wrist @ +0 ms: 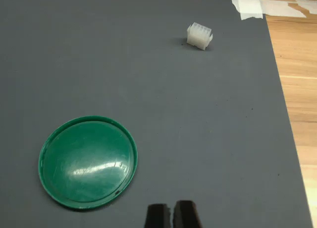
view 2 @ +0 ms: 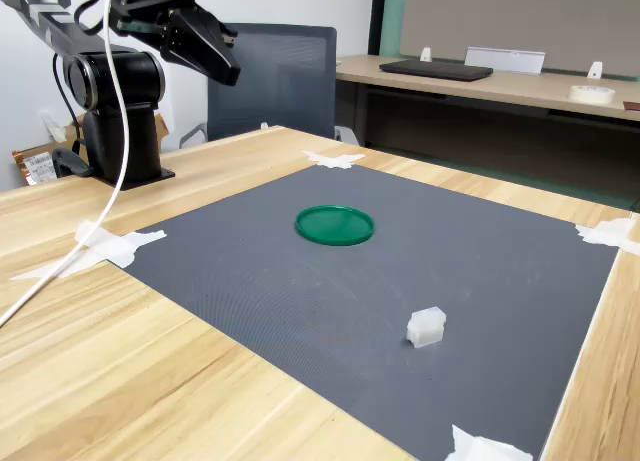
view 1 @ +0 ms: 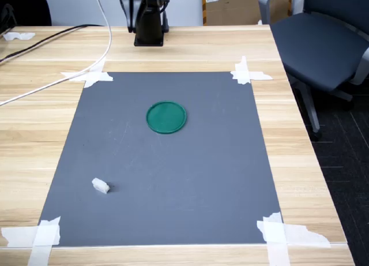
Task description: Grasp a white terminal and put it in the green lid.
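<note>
Nothing done yet: the small white blocky plastic terminal (view 1: 100,186) sits well apart from the empty round dark-green plastic lid (view 1: 166,117), and the gripper (wrist: 172,214) hangs high, apparently clenched on nothing.

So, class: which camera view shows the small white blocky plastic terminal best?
The wrist view: the small white blocky plastic terminal looks largest there, its ribbed top face readable. The second exterior view shows it smaller on the grey mat, shape still clear. The first exterior view gives only a tiny white blob.

White terminal (view 1: 100,186) apart from green lid (view 1: 166,117)
</note>
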`<state>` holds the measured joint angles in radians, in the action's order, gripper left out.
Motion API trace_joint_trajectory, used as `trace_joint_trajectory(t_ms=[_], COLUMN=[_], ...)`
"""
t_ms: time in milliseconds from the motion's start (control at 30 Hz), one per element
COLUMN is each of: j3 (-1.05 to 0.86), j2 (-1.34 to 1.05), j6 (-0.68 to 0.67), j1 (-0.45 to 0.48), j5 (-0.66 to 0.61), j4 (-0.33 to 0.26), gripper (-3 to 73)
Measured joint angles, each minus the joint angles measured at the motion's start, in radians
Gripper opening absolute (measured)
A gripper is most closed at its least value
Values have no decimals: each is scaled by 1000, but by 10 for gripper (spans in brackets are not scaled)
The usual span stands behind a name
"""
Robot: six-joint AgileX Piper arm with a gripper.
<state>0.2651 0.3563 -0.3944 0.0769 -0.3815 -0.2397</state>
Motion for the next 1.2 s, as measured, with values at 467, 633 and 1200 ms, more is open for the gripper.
trace_joint_trajectory(t_ms=[467,633,1200], j3=[331,468,819], j2=[547,711,1085], j6=[-118,-122,-250], j1=[0,0,0], j5=[-21,-124,-483], j4=[63,100,131], gripper=[-28,-28,134])
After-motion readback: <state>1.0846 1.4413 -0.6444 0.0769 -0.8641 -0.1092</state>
